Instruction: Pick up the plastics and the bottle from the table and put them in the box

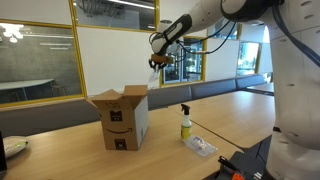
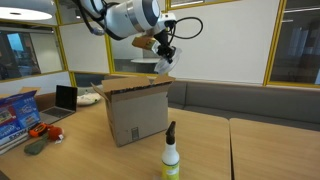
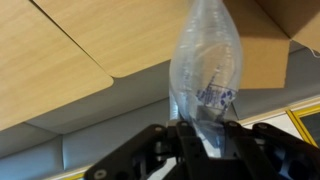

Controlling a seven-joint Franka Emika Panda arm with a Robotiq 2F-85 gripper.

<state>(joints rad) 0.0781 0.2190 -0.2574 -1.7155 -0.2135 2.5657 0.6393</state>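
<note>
Well above the surface [image 1: 70, 160], the tool [image 1: 157, 60] hangs in the air with its fingers [image 3: 170, 140] closed tight on a clear plastic wrapper [image 3: 205, 70]. The wrist view shows it best: the two dark fingers meet on one end of the wrapper, and the crinkled film, with a small blue print on it, stretches away from them. In both exterior views the wrapper dangles below the tool, roughly above one top edge of the box [image 1: 122, 120] and clear of it. That brown cardboard box stands upright on the surface with its top flaps open and a black curved-arrow logo on its side. The bottle [image 1: 185, 122], slim with a yellowish body and a black top, stands upright on the surface beside the box, apart from it. More plastics [image 1: 201, 146] lie flat on the surface just beside the bottle, on the side nearer the camera in that exterior view. At the left side of the surface in an exterior view sit a laptop [image 2: 65, 97], a blue packet [image 2: 12, 108] and a small orange object [image 2: 47, 130]
</note>
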